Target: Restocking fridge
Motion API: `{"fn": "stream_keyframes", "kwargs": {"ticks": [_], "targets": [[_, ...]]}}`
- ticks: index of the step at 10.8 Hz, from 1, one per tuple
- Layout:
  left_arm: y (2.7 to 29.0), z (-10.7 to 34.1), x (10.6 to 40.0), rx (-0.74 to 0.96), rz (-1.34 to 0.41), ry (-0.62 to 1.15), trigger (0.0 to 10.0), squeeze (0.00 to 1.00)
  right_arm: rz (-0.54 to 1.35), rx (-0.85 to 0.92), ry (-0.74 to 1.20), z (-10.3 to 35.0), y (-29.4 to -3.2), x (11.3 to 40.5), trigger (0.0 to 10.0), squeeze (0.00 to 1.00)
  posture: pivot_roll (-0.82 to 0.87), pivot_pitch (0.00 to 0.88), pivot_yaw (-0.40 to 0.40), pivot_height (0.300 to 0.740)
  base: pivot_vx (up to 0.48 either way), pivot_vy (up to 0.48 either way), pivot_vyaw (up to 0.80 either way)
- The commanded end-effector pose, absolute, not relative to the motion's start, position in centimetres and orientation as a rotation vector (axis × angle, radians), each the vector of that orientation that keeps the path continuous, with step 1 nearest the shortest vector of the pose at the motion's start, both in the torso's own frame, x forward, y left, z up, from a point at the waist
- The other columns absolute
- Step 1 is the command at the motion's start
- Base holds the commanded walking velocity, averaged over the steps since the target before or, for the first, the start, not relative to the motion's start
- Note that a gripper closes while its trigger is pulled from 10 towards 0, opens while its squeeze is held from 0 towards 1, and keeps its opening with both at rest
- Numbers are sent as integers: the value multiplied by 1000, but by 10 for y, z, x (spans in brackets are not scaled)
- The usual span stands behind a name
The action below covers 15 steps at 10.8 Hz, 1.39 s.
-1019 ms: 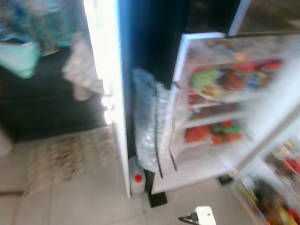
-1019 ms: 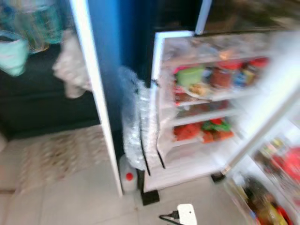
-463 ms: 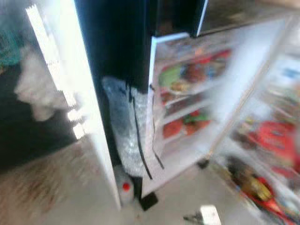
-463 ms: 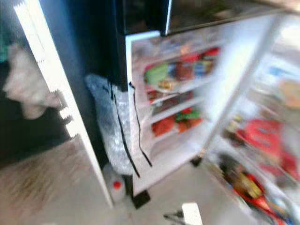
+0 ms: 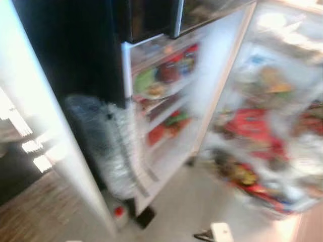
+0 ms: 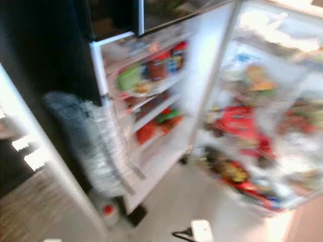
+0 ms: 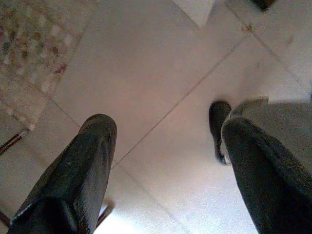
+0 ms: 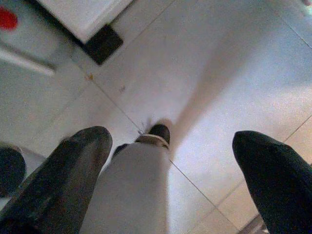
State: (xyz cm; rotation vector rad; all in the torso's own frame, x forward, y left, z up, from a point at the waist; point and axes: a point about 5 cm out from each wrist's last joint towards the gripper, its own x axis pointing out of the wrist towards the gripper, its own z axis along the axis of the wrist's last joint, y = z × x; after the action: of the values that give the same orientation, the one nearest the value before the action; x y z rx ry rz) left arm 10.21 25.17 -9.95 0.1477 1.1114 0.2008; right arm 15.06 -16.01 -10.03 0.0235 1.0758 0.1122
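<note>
fridge (image 5: 212, 75): open, ahead of the robot and above floor level; head views blurred; inner compartment sits left of centre, its open door (image 5: 272, 126) swung out to the right; both already loaded

shelves (image 6: 151, 96): stacked inside the compartment; green, red and dark items on them, too blurred to name; the long axis of each shelf runs left-right across the opening, so loading looks like a forward reach in from the front

door racks (image 6: 242, 151): packed with red and yellow packs, blurred; nearer the robot's right side

wrapped bundle (image 5: 108, 146): clear plastic wrap, standing on end against the fridge's left edge, by a white panel (image 5: 45, 141)

floor (image 7: 161, 73): pale tiles between robot and fridge; patterned rug (image 7: 29, 53) to the left

jug (image 6: 108, 212): red cap, on the floor at the fridge's foot; also at the edge of the right wrist view

white block (image 5: 221, 233): on the floor near the robot with a dark cord; cannot tell what it is

left gripper (image 7: 165, 165): hanging low, aimed at the floor; fingers spread wide, nothing between them

right gripper (image 8: 170, 170): same, hanging low over tiles; fingers spread, empty; fridge base just ahead of it

key relation: fridge lies forward and up from both grippers; right arm judged nearer the opening and the door racks; no item in hand to stock yet
</note>
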Motion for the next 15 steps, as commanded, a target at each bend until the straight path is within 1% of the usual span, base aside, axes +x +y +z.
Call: {"fn": "stream_keyframes", "kwargs": {"ticks": [1, 5, 8, 10, 12, 13, 15], "targets": [[248, -101, 102, 146, 194, 1123, 10000, 0, 89, 21, 1086, -101, -166, 148, 10000, 0, 63, 0, -10, 740, 0, 0, -769], [248, -101, 102, 144, 193, 1123, 10000, 0, 82, 23, 1081, -101, -167, 148, 10000, 0, 63, 0, -10, 740, 0, 0, -764], [248, -101, 102, 149, 189, 1126, 10000, 0, 65, 29, 1074, -101, -167, 148, 10000, 0, 51, 0, -1, 740, 0, 0, 0], [248, -101, 101, 155, 183, 1129, 10000, 0, -20, 38, 1052, -101, -170, 146, 10000, 0, 38, 0, 4, 740, 0, 0, 0], [248, -101, 100, 163, 178, 1131, 10000, 0, -161, 51, 1008, -101, -174, 144, 10000, 0, 24, 0, 13, 740, 0, 0, 0], [249, -101, 100, 170, 177, 1132, 10000, 0, -299, 39, 935, -98, -178, 144, 10000, 0, 15, 0, 18, 740, 0, 0, 0], [249, -101, 101, 174, 176, 1129, 10000, 0, -466, 42, 906, -96, -181, 141, 10000, 0, 0, 0, 26, 740, 0, 0, 0]]}}
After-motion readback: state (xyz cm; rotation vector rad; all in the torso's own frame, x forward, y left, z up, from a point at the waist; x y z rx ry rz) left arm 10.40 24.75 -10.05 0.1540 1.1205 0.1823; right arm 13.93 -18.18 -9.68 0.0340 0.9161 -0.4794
